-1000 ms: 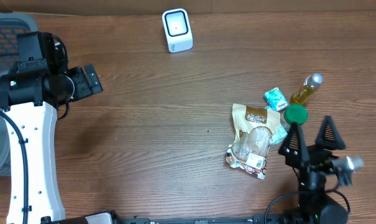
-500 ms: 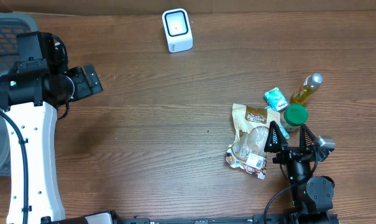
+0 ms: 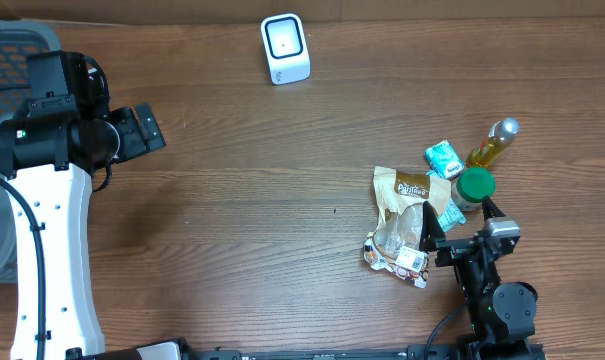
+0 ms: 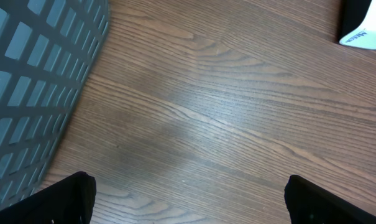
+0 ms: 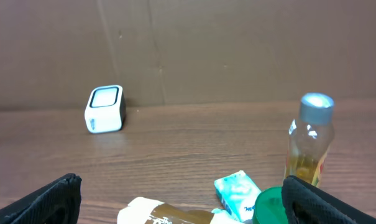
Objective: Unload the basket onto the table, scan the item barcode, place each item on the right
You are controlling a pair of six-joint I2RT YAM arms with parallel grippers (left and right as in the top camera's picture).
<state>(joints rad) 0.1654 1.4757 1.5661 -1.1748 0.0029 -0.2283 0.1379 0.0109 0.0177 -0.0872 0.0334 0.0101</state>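
The snack bag (image 3: 406, 222) is lying flat on the table (image 3: 262, 210), right of centre and toward the near edge, with its printed brown face pointing up. A pale label is showing at its near end. Whether that label is carrying the barcode is too small to tell.

A teal packet (image 3: 442, 155), a green-lidded container (image 3: 475, 185) and a bottle (image 3: 492, 143) of yellow liquid are crowding the bag's far right corner. The packet and the container are sitting just beside the bag, possibly touching it.

The right gripper (image 3: 460, 226) is hovering at the bag's right edge with its jaws spread wide, grasping nothing. One finger is standing over the bag and the other near the green lid. On this evidence the step in hand is probably the approach to pick up the bag, and the task is only beginning.

Procedure for the pick:
- Be centring the jaws on the bag's free right margin, clear of the green lid, so that closing is catching film only.
- Be pinching a flat edge rather than the bulging middle, since crinkled film is likely to slip or fold.
- Be keeping the fingers off the pale label, so that it can be presented unobstructed.

The scanner (image 3: 285, 48) is standing well apart at the far edge, with its window tilting upward.

The left gripper (image 3: 142, 128) is hanging over bare wood beside the basket (image 3: 12, 45) at far left, jaws released and empty.
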